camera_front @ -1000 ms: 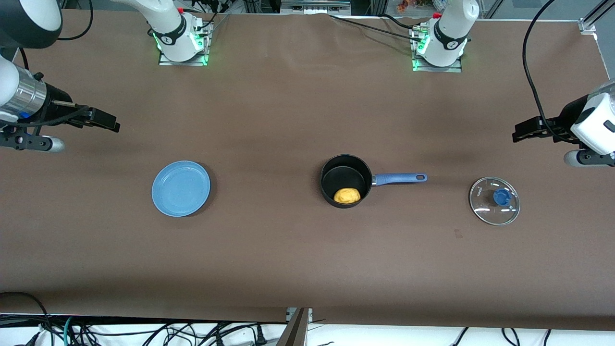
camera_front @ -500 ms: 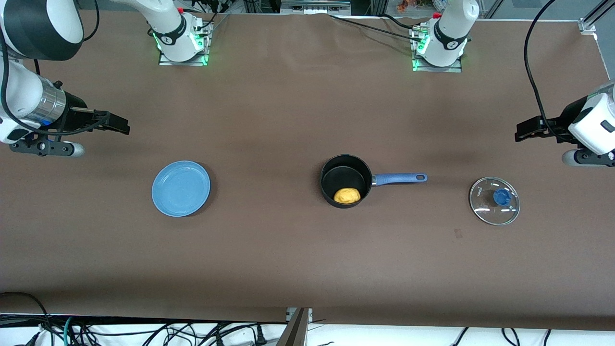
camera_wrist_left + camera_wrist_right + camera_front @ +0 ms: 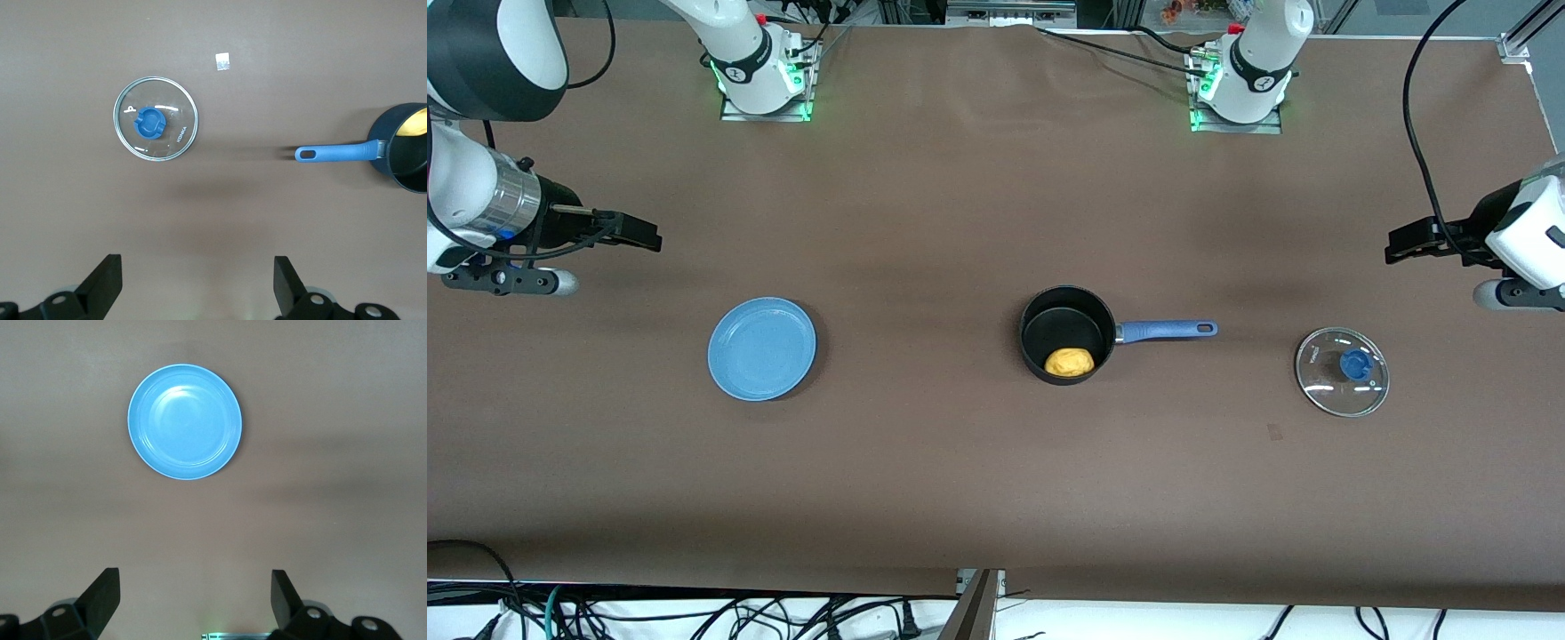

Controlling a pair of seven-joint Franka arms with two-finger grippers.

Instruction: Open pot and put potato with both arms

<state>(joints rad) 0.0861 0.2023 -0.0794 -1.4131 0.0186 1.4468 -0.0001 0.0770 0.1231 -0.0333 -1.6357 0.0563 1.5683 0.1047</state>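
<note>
Black round pot (image 3: 1067, 333), lumpy yellow potato (image 3: 1069, 362) inside.

A black pot (image 3: 1067, 334) with a blue handle (image 3: 1167, 331) is seen, and a yellow-orange potato (image 3: 1069, 362) in it. The lid (image 3: 1342, 372) is of clear glass with a blue knob (image 3: 1355, 364). A light-blue plate (image 3: 762, 348) is seen on the brown table (image 3: 960, 204).

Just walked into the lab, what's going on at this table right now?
Nothing is being handled. The small yellow-orange potato sits inside the open black saucepan with the long blue handle; its glass lid with a blue knob lies on the table toward the left arm's end. A light-blue plate sits empty. The left end effector and right end effector are open, over bare table.
</note>
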